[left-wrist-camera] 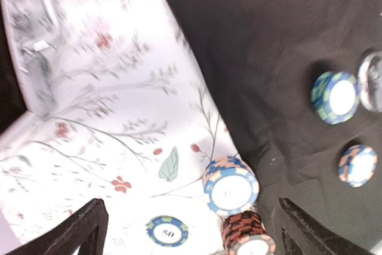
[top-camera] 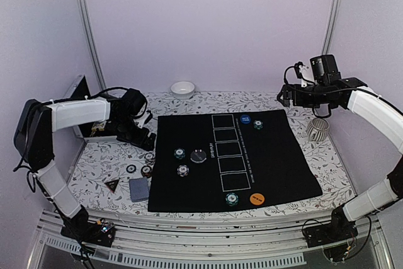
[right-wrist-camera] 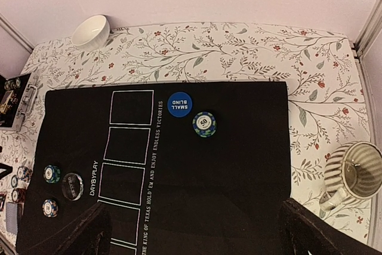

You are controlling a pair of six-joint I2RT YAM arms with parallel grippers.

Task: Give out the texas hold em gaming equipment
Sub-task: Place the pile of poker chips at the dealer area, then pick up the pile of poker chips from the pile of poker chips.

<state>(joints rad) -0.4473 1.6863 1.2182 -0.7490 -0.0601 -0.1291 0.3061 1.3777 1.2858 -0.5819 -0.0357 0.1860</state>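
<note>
Flowery cloth covered the table (top-camera: 94, 155), with a black mat (top-camera: 277, 162) on it. At the bottom edge of the mat lay an orange disc (top-camera: 257, 198) beside a green chip (top-camera: 232, 200). At lower left, off the mat, sat grey-blue cards (top-camera: 138, 188) and a triangle marker (top-camera: 113, 184). In the middle left the left gripper (left-wrist-camera: 192, 206) hung wide apart over some chips (left-wrist-camera: 231, 184), holding nothing. Higher up lay a blue disc (top-camera: 245, 119). At upper right the right gripper (right-wrist-camera: 194, 208) was spread wide too, empty.
</note>
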